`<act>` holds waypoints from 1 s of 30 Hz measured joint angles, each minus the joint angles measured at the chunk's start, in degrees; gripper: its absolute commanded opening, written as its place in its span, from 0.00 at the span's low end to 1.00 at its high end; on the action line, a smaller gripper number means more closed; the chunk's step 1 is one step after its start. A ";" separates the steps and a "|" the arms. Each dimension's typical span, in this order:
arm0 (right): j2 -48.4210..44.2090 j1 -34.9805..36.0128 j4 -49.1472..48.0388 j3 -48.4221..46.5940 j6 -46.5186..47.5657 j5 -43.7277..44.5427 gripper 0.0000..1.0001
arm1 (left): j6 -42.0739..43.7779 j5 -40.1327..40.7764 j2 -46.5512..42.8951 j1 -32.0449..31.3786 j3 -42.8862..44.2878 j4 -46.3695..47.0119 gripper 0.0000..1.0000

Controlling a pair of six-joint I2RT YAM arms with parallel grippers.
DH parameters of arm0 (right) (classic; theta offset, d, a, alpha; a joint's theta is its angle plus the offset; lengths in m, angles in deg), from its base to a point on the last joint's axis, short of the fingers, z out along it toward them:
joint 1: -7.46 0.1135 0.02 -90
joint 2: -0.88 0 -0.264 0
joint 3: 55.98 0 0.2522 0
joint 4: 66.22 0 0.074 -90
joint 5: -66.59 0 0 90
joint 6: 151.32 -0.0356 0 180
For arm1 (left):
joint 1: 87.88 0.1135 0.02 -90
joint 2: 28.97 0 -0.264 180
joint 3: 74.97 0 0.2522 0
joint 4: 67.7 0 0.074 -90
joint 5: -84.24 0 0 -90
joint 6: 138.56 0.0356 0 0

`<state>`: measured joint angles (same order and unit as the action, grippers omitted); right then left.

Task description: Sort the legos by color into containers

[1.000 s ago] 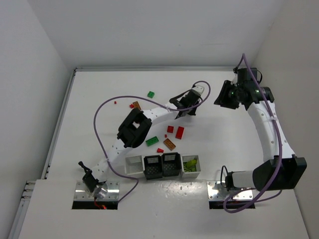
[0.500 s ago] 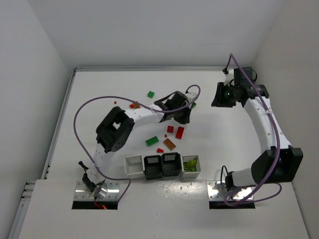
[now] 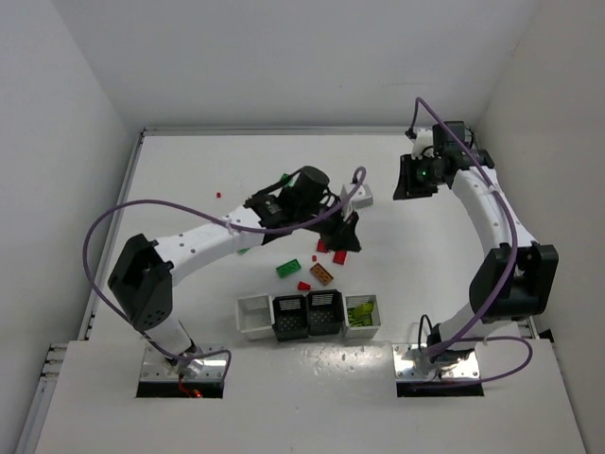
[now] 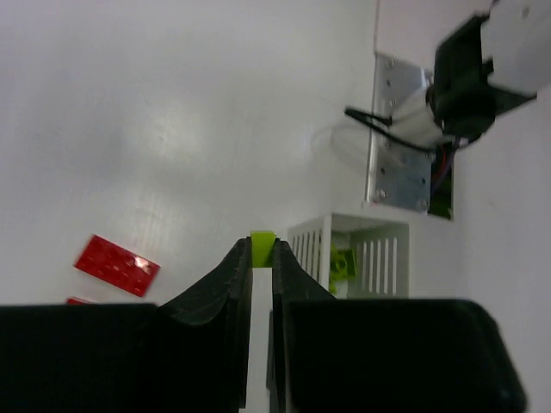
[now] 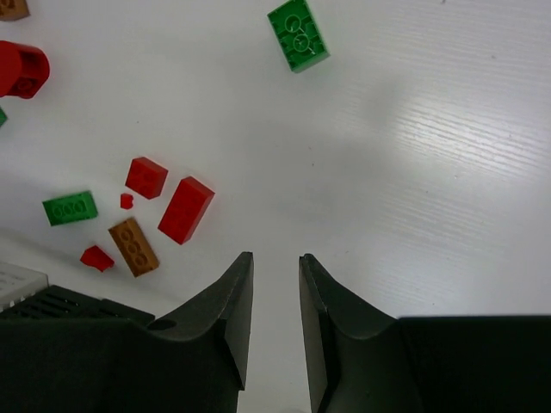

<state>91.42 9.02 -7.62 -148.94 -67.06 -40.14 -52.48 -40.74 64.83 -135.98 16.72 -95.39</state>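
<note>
Fingers point(image 5: 231, 303) of your right gripper point(image 5: 275, 258) stand slightly apart, holding nothing, well away from the row of four bins point(image 3: 308, 326), whose right white bin point(image 3: 373, 326) holds yellow-green bricks point(image 3: 359, 310), while your left gripper point(image 4: 262, 255) clamps one small yellow-green brick point(image 4: 263, 241) above the loose bricks point(image 3: 321, 274).

Behind the containers point(image 3: 309, 315), loose legos point(image 3: 321, 273) and the left arm point(image 3: 203, 241) crowd the counter point(image 3: 425, 274); right of the containers it lies open.

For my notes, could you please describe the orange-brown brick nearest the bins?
On the white table, find the row of four square bins. Just beyond the black middle pair lies a rectangular orange-brown plastic brick, the only brown one among red bricks and a green one.
</note>
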 measured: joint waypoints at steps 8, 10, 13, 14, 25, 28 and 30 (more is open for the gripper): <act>3.21 0.00 -0.81 -0.39 -1.01 -3.52 0.33 | 8.04 0.07 -0.15 -9.20 -4.02 -8.07 0.03; 3.91 0.00 -1.25 -0.42 -1.88 -4.35 0.35 | 9.97 0.09 -0.15 -11.17 -4.02 -8.63 0.04; 4.83 0.00 -1.62 -0.42 -3.08 -5.33 0.43 | 13.20 0.28 -0.13 -13.42 -3.98 -10.32 0.07; 5.14 0.00 -1.77 -0.42 -3.41 -5.64 0.46 | 14.23 0.31 0.02 -13.94 -3.82 -10.88 0.09; 6.84 0.00 -2.78 -0.48 -4.52 -5.60 0.75 | 20.20 2.12 5.51 -15.30 0.44 -15.21 0.49; 6.97 0.02 -2.84 -0.57 -4.33 -4.37 0.82 | 20.55 3.06 5.55 -15.30 0.52 -16.06 0.50; 7.17 0.13 -2.86 -0.66 -4.07 -3.34 0.80 | 20.85 3.65 5.53 -15.30 0.66 -16.35 0.52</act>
<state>98.59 9.15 -10.48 -149.60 -71.13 -43.49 -31.63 -37.09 70.36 -151.28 17.37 -111.74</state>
